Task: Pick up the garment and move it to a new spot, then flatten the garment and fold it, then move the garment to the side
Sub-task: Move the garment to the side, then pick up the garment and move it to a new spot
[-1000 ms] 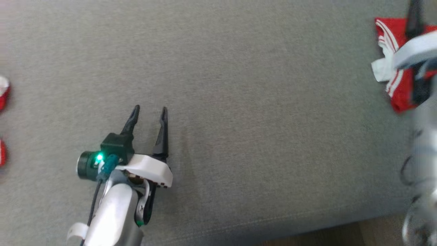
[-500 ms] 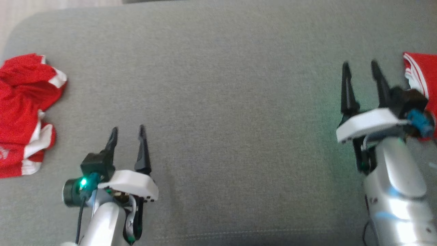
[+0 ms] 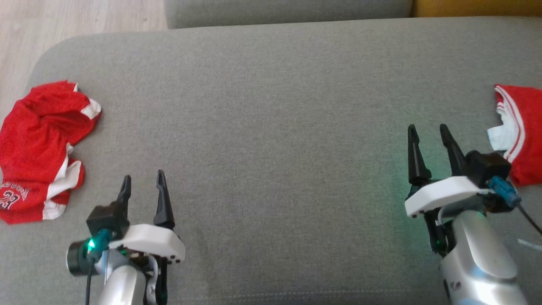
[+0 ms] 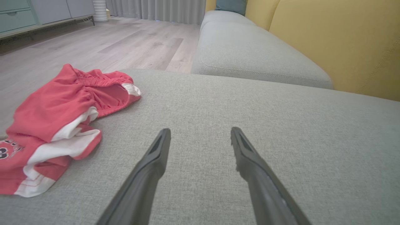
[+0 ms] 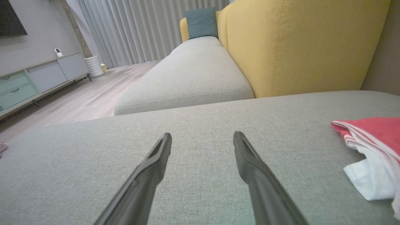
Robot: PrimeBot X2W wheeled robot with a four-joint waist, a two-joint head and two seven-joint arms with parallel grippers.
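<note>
We have drawn our right gripper back from over the garment, which now lies just to its right, apart from it. Our head view has shifted too: red shorts have come into sight, lying left of our left gripper.

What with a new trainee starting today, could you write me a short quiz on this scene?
1. True or false: the left end effector is shut on the crumpled red garment.
2. Where does the other red garment lie? A) between the two end effectors B) on the grey seat, to the right of the right end effector C) on the floor
3. Fill in: the backrest beyond the grey seat is coloured ____.
Key: 1 false, it is open and apart from the garment; 2 B; 3 yellow.
</note>
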